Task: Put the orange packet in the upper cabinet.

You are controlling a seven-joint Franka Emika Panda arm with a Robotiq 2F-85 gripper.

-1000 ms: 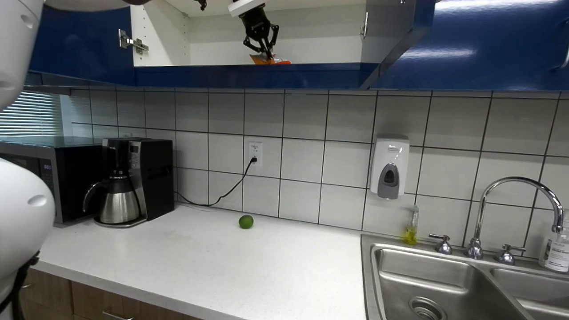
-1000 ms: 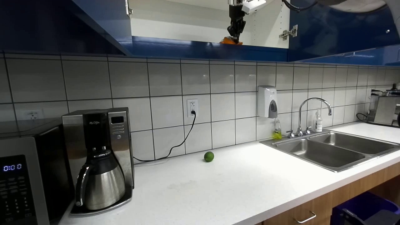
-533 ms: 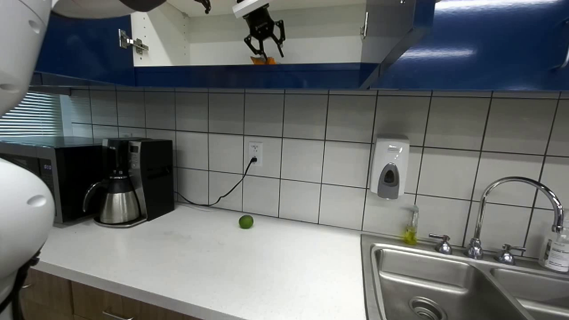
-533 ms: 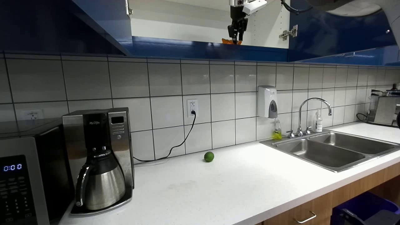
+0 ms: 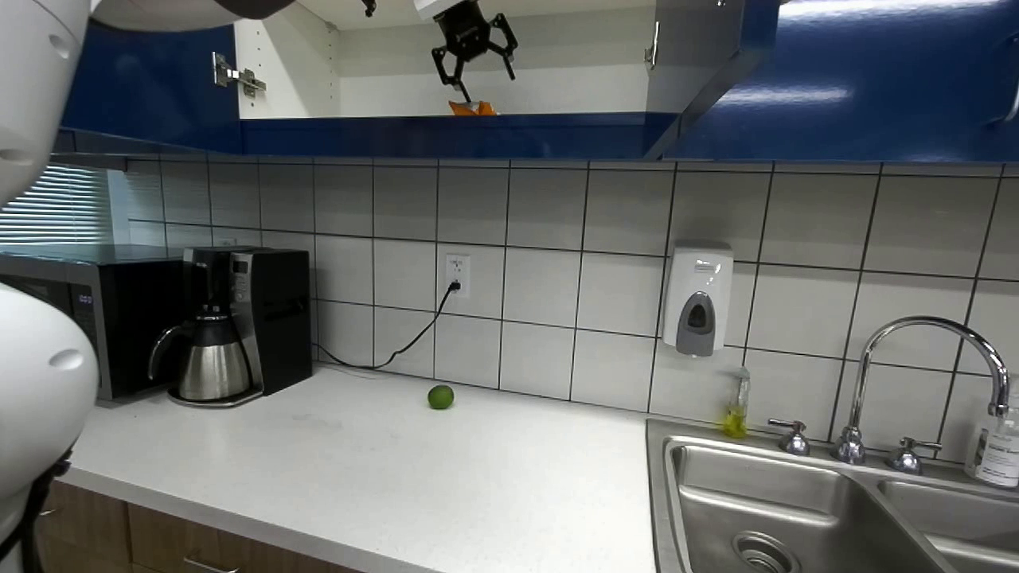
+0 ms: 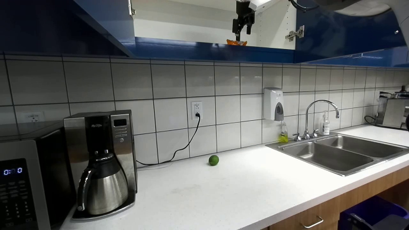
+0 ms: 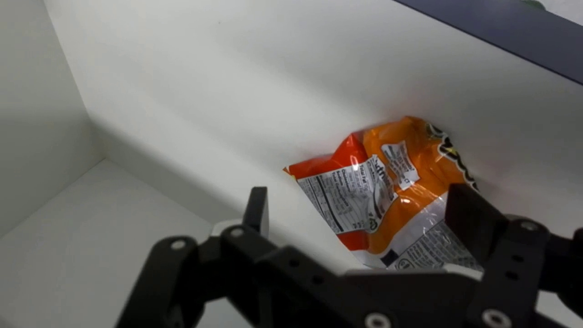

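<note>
Black two-fingered gripper point(image 5: 490, 88): The fingers point(image 7: 471, 218) are spread wide apart; in both exterior views one fingertip is set lower than the other.
Crinkled orange-and-red plastic packet point(image 7: 387, 193): Laid inside the wall-mounted, white-lined upper cabinet point(image 5: 573, 79), on its flat white floor point(image 7: 205, 105); in the wrist view it is seen through the gap between the fingers and is partly covered by one of them.
Contact: In both exterior views the lower fingertip is shown at the packet's upper edge; whether the two are touching cannot be determined.
Floor extent: A stretch is shown from the packet toward the left of the wrist view, where a corner is formed with white walls point(image 7: 36, 114).
Front edge: A strip of floor is shown between the packet and the glossy dark blue front rail point(image 5: 446, 135); in both exterior views the packet's lower part is hidden by this rail.
Cabinet opening: Bounded at each side by a glossy dark blue door point(image 5: 159, 87) swung outward; white interior is shown on both sides of the gripper.
White countertop point(image 5: 358, 461): Located well below the gripper; a small round green object point(image 5: 441, 396) is rested on it, near the tiled wall point(image 5: 541, 286).
</note>
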